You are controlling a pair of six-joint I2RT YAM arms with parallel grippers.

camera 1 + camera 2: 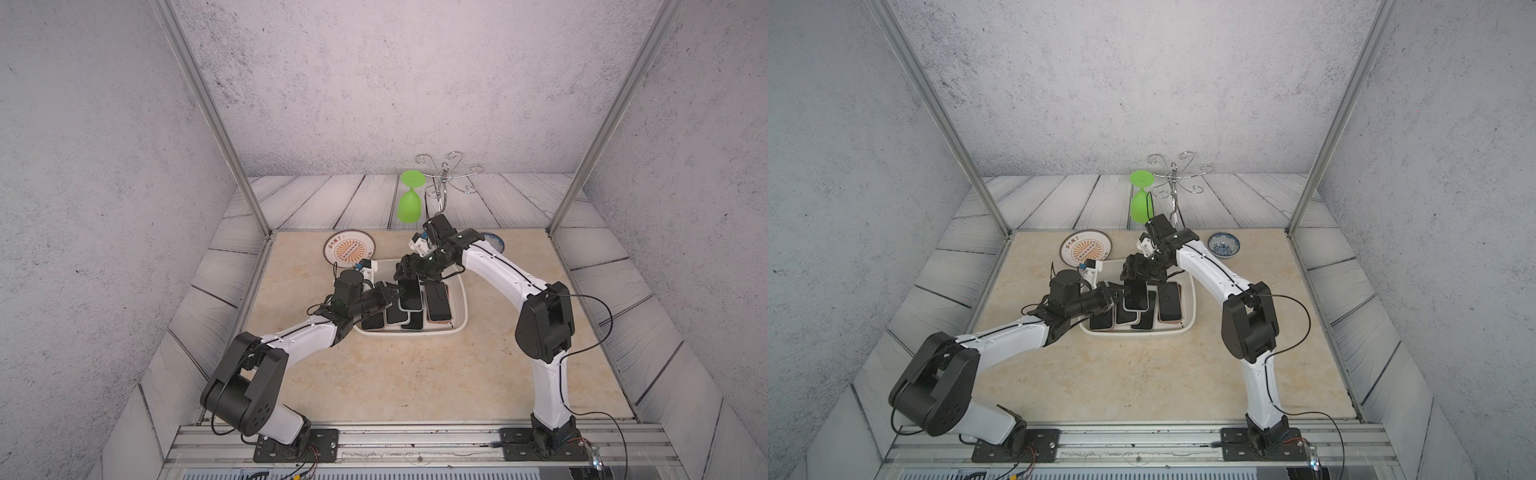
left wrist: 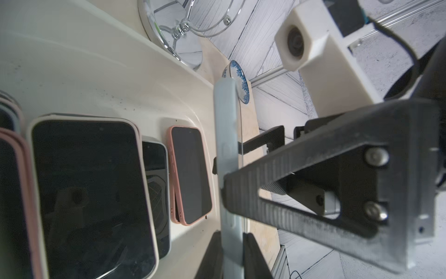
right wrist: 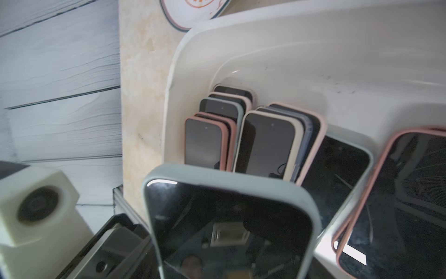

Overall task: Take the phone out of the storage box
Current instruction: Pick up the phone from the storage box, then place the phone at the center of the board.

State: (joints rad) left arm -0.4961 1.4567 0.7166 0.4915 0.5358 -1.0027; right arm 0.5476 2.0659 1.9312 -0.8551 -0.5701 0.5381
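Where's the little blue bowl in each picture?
Top view: bowl peeks from behind the right arm.
Top view: bowl in full, beyond the storage box's far right corner.
Left wrist: bowl seen nearly edge-on, past the box rim.
Right wrist: not in it.
Shared landmark: the storage box.

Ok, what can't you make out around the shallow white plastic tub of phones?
Phone count in the tub: phones overlap; the left arm covers one end in both top views.
Left gripper grip on the raised pale-blue-cased phone: the phone blocks its fingertips, right wrist view.
Lettering on the round orange-patterned plate: too small, top views.
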